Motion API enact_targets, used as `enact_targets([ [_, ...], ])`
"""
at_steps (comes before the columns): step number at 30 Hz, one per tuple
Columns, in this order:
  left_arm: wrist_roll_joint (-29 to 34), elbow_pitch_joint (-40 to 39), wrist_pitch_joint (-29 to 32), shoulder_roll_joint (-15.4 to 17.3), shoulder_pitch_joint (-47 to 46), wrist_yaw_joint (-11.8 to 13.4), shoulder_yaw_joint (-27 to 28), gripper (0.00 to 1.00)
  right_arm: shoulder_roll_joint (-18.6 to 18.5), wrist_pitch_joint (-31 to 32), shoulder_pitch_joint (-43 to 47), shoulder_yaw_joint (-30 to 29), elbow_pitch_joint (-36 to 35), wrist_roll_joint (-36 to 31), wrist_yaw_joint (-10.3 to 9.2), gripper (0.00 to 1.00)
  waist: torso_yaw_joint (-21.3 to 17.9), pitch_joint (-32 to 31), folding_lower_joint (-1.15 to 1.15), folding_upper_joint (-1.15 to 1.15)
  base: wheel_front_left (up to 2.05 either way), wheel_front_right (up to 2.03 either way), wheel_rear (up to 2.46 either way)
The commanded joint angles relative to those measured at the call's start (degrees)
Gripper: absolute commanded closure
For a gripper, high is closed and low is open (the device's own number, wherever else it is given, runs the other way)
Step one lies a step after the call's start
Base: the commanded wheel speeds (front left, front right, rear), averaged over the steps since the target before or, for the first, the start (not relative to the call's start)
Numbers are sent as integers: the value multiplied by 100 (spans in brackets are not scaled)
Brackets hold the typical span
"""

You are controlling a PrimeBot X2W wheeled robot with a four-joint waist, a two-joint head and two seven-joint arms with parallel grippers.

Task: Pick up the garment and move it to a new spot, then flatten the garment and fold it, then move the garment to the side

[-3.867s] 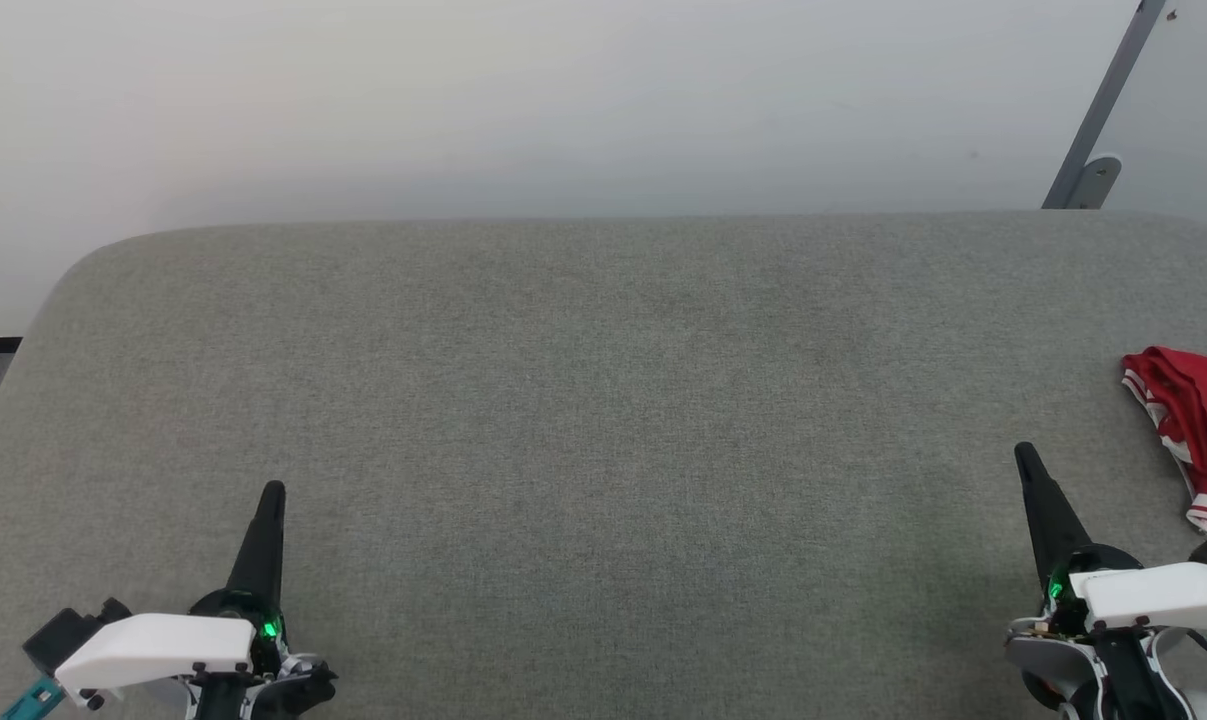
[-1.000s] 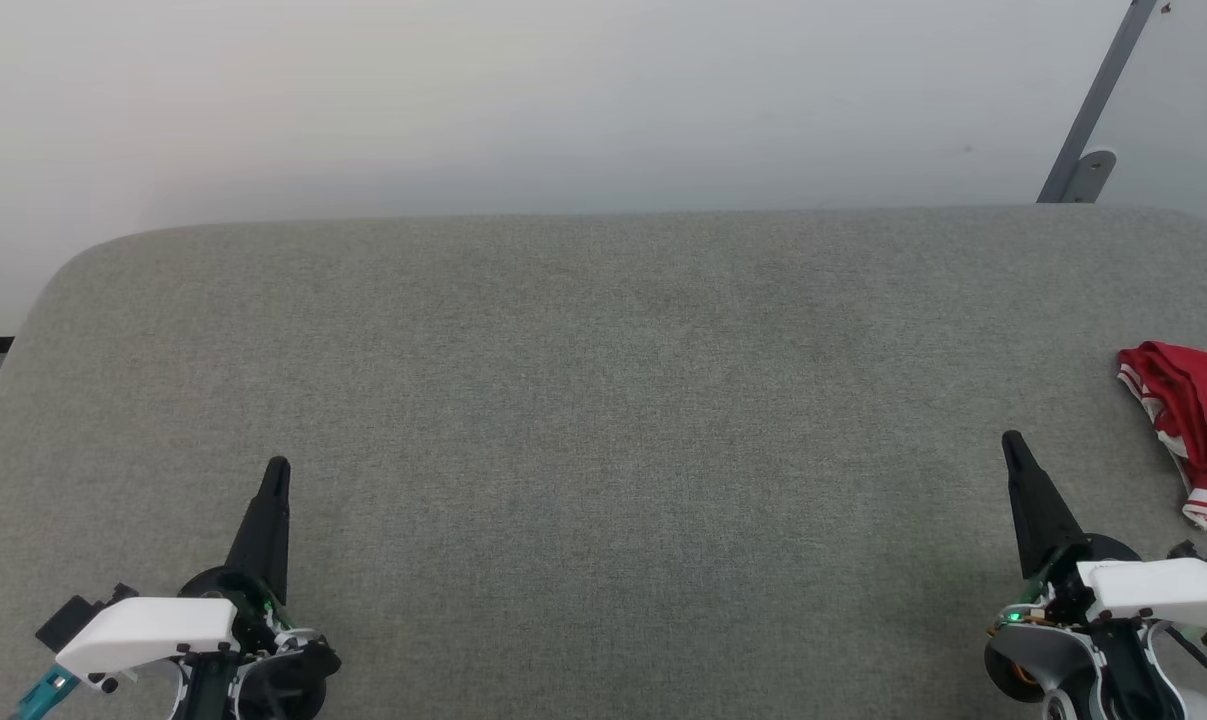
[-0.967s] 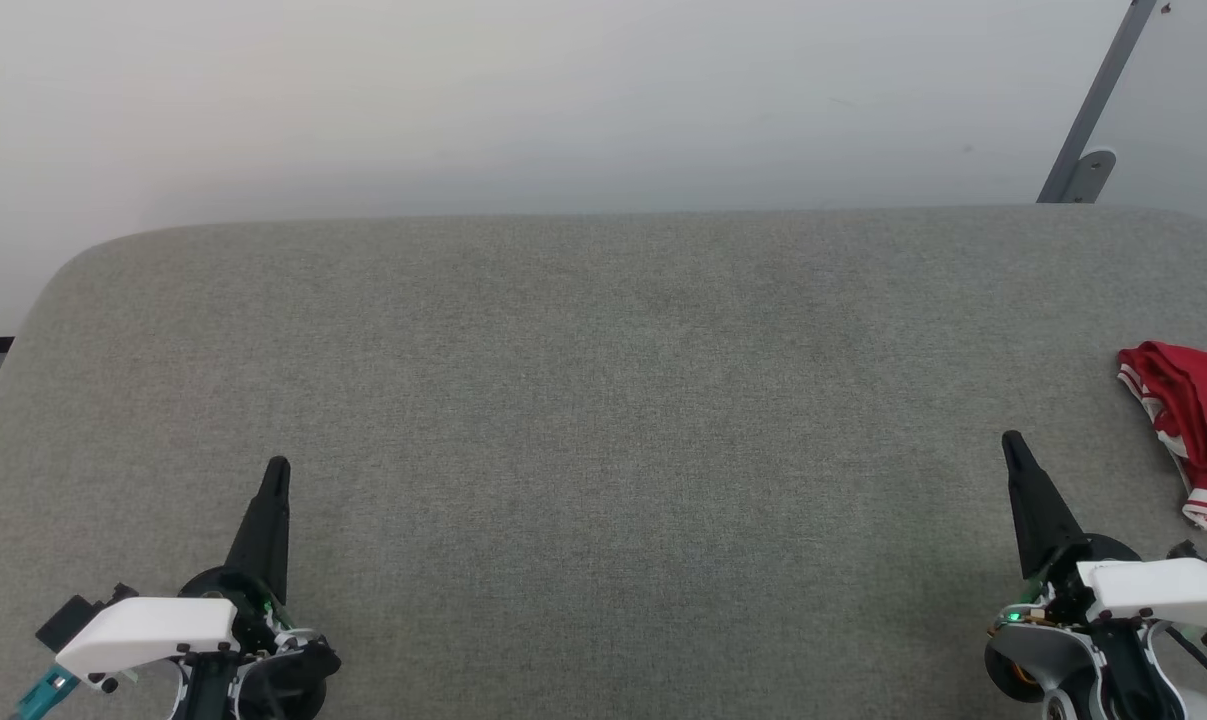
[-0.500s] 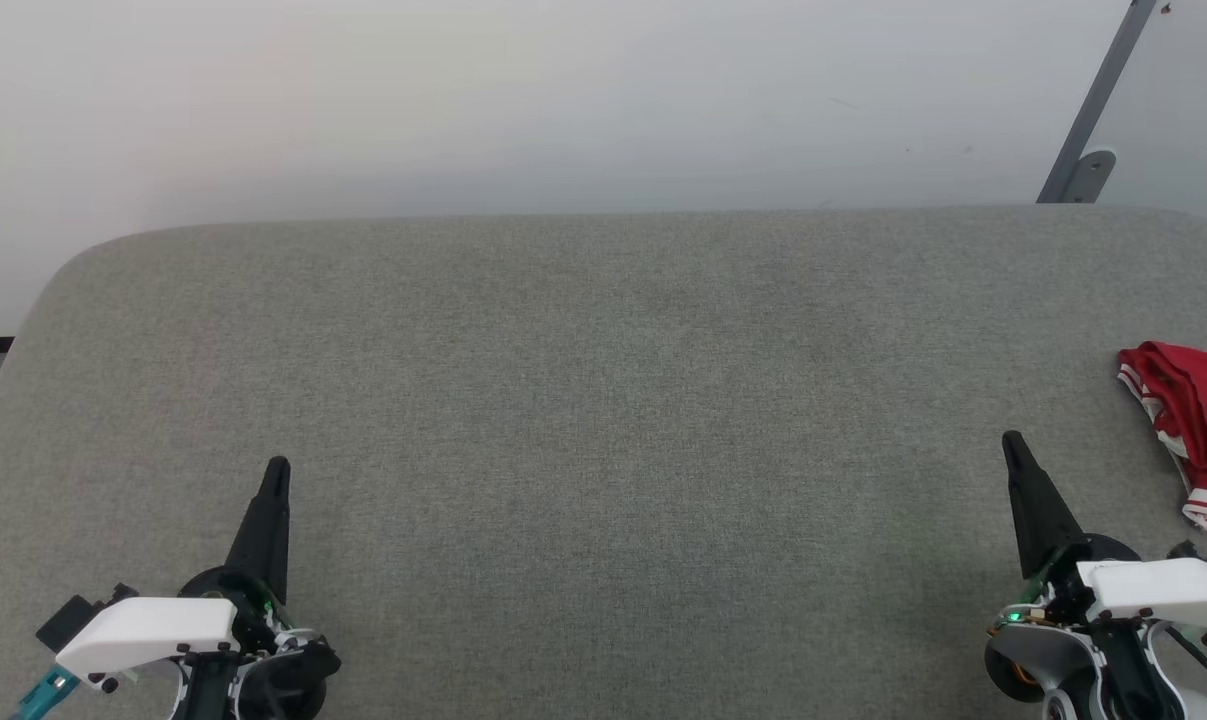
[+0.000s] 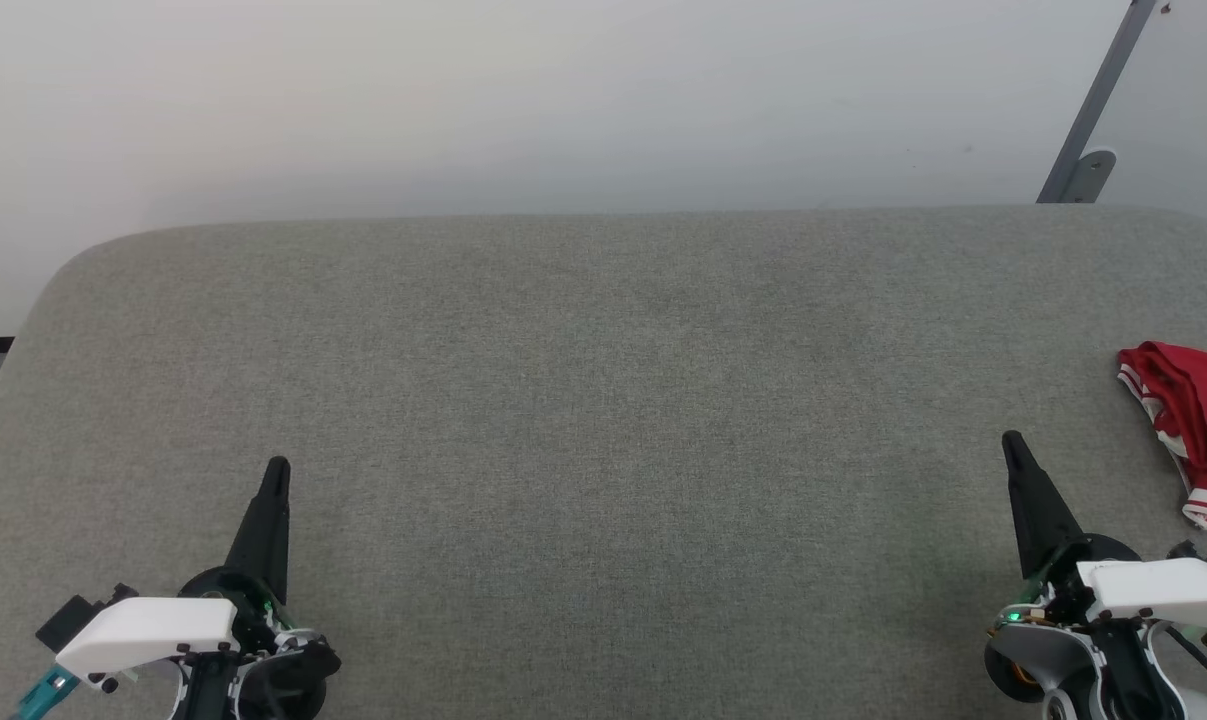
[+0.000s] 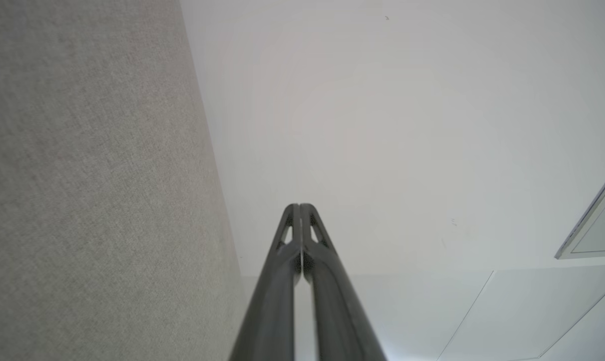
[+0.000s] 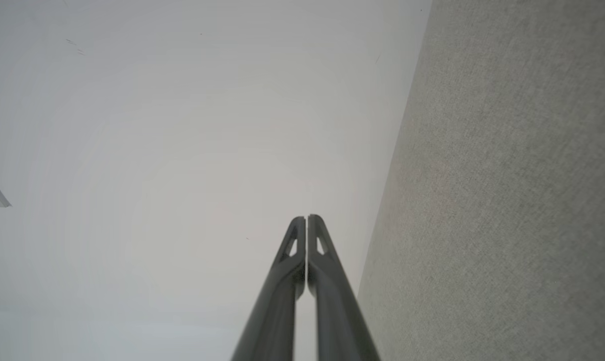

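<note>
The garment (image 5: 1193,420) lies folded at the table's (image 5: 603,400) right edge. It is probably soft, light, floppy red cloth with striped trim, and its raised fold looks best to pinch. The table is grey, felt-like and round-cornered. At its near edge, the right gripper (image 5: 1012,440) and left gripper (image 5: 277,467) are both clenched and empty.

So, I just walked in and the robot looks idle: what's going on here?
Nothing is being handled any more. A folded red garment with red-and-white striped trim lies set aside at the right side of the grey fabric-covered surface. The left gripper and right gripper are both shut and empty at the near corners; the right one is nearer the garment but apart from it.
</note>
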Motion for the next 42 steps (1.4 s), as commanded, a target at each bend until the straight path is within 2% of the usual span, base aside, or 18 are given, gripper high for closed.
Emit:
enact_targets([
  [1, -9, -3, 23, 6, -71, -16, 16, 100, 8, 2, -18, 2, 19, 22, 2, 100, 0, 0, 0, 0, 0, 0, 0],
  [42, -7, -3, 24, 7, -71, -17, 16, 100, 8, 2, -18, 5, 19, 23, 2, 100, 0, 0, 0, 0, 0, 0, 0],
])
